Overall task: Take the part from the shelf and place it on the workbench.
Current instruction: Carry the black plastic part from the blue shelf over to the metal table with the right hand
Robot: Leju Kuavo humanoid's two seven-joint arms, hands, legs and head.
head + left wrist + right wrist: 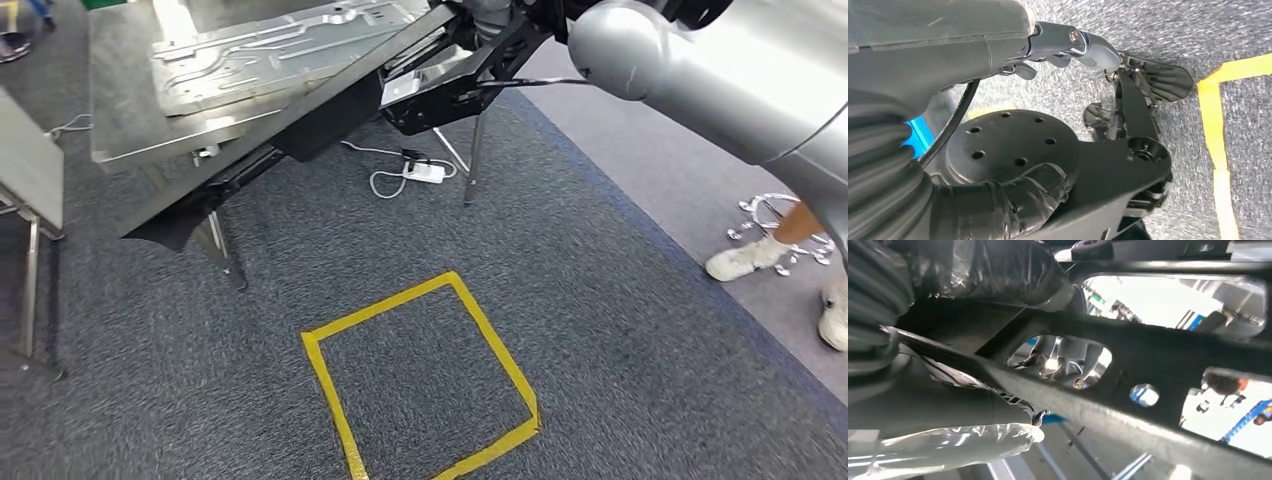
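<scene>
Head view is bright and even, but there's hard glare on the silver arm (740,70) and the metal part (280,50). Right wrist view is mostly dark and blurry, with blown-out white gaps. Left wrist's sharper, soft up close.

The head view looks steeply down from high at the carpet's yellow tape square (425,375), lower centre. The left wrist view, very close, shares that tape (1215,120); the right wrist view faces roughly level past a black frame (1158,365).
</scene>
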